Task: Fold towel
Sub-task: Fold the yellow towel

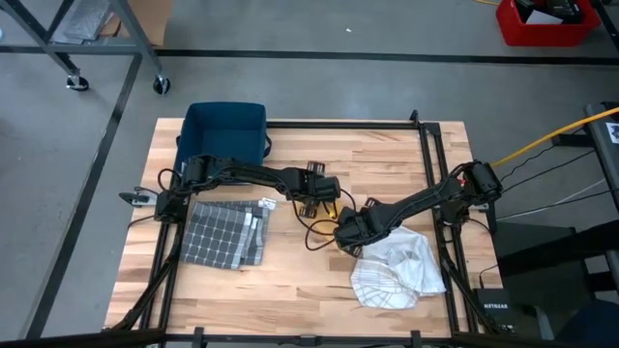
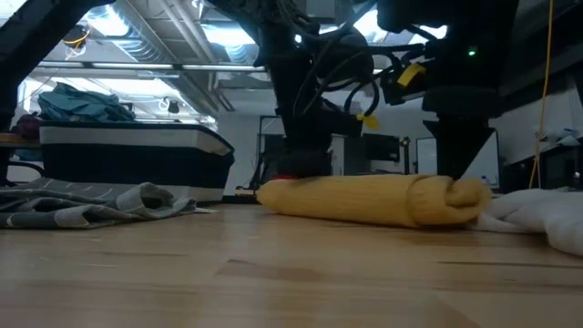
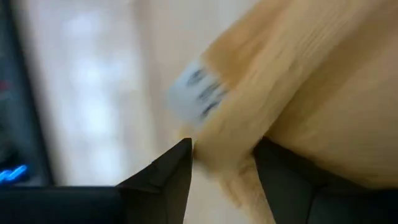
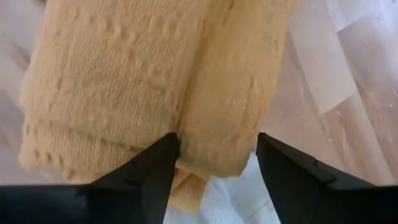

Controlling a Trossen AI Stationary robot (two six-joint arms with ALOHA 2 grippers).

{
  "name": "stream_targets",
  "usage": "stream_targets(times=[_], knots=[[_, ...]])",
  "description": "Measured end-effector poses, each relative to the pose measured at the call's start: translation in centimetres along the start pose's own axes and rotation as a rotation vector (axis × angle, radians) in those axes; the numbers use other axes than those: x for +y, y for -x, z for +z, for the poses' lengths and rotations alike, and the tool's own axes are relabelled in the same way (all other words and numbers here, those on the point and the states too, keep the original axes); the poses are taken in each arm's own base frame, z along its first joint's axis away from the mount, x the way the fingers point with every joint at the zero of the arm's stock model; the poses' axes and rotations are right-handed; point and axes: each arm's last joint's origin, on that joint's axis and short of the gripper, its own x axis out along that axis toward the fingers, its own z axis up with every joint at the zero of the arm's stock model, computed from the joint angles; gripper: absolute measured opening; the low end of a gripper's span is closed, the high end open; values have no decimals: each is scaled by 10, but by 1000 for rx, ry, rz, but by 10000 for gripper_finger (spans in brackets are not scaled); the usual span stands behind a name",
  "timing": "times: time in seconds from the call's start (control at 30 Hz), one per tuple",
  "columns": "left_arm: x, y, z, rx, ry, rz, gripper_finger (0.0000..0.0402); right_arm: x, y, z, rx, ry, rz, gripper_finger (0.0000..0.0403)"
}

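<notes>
Yellow knitted towel (image 2: 369, 199), rolled, lies on the tabletop (image 2: 273, 273) between my hands. Left hand (image 3: 224, 165) and right hand (image 4: 217, 152) each straddle an end, fingers parted. Soft, light, limp: pinch edges.

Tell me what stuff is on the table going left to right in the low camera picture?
Gray checked towel → rolled yellow towel → white towel.
</notes>
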Motion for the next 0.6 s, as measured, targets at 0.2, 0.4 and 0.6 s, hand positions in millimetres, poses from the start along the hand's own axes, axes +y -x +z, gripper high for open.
stream_targets(times=[0.2,0.4,0.6], knots=[[21,20,7,-9,34,202,138,1,-1,4,-9,-18,40,226],[38,48,9,-57,79,263,114,3,-1,4,4,-20,73,225],[31,82,6,-147,181,55,97,3,0,3,31,-17,91,225]])
